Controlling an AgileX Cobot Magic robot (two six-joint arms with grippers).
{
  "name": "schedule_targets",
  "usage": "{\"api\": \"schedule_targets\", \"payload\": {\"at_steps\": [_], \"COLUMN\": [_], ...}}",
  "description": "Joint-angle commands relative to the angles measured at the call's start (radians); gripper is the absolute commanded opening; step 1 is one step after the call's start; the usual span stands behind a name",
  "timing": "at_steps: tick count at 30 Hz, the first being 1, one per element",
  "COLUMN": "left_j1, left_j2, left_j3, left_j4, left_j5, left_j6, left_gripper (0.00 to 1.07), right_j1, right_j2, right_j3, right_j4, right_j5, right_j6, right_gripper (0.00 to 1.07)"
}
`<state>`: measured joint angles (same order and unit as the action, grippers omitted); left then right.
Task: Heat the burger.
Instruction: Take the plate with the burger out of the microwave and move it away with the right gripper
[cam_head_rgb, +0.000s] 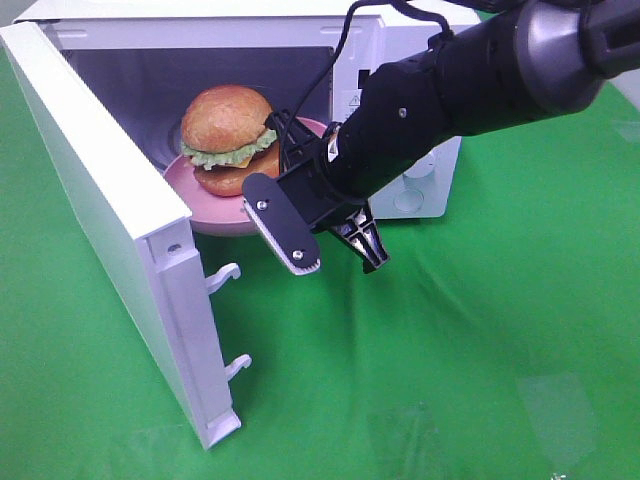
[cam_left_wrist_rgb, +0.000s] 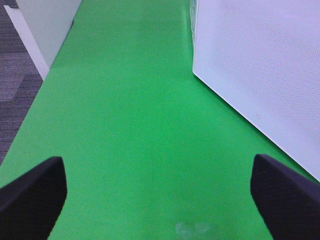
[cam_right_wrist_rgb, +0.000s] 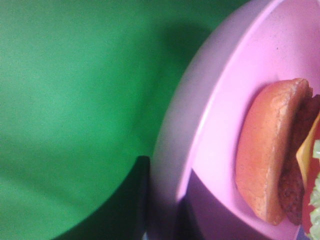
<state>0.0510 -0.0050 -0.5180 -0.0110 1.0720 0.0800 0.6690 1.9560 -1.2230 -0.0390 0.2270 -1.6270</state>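
The burger (cam_head_rgb: 228, 138), with golden buns, green lettuce, cheese and patty, sits on a round pink plate (cam_head_rgb: 213, 216) at the mouth of the open white microwave (cam_head_rgb: 400, 50); the plate's front edge sticks out of the opening. My right gripper (cam_head_rgb: 340, 262) is just in front and to the right of the plate, its jaws apart and empty. The right wrist view shows the plate's rim (cam_right_wrist_rgb: 200, 115) and the burger (cam_right_wrist_rgb: 265, 150) from very close. My left gripper (cam_left_wrist_rgb: 160, 200) is open over bare green cloth and does not show in the high view.
The microwave door (cam_head_rgb: 110, 230) swings wide open toward the front left, with two latch hooks (cam_head_rgb: 228, 275) on its edge. In the left wrist view a white perforated panel (cam_left_wrist_rgb: 260, 75) stands near the left gripper. Green cloth (cam_head_rgb: 480, 350) covers the table.
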Motion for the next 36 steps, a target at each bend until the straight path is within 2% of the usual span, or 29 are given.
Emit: {"api": "schedule_targets", "payload": {"at_steps": [1,17,36], "left_j1": [0.003,0.003,0.003], "left_j2": [-0.016,-0.016,-0.016], "left_j3": [0.001,0.001,0.001], "left_j4": [0.003,0.002,0.003], "left_j5": [-0.009,-0.009,-0.009], "left_j6": [-0.001,-0.001,-0.001], "left_gripper": [0.94,0.94,0.94], "right_j1": [-0.005,-0.004,-0.002], "right_j2": [-0.065,-0.251,-0.497], "right_j3": [0.039,0.263,0.472], "right_j4": [-0.011,-0.011,-0.015], "right_j5": [-0.089,-0.183,-0.158], "right_j6": [0.004,0.056,0.128], "right_gripper": [0.0,0.0,0.0]}}
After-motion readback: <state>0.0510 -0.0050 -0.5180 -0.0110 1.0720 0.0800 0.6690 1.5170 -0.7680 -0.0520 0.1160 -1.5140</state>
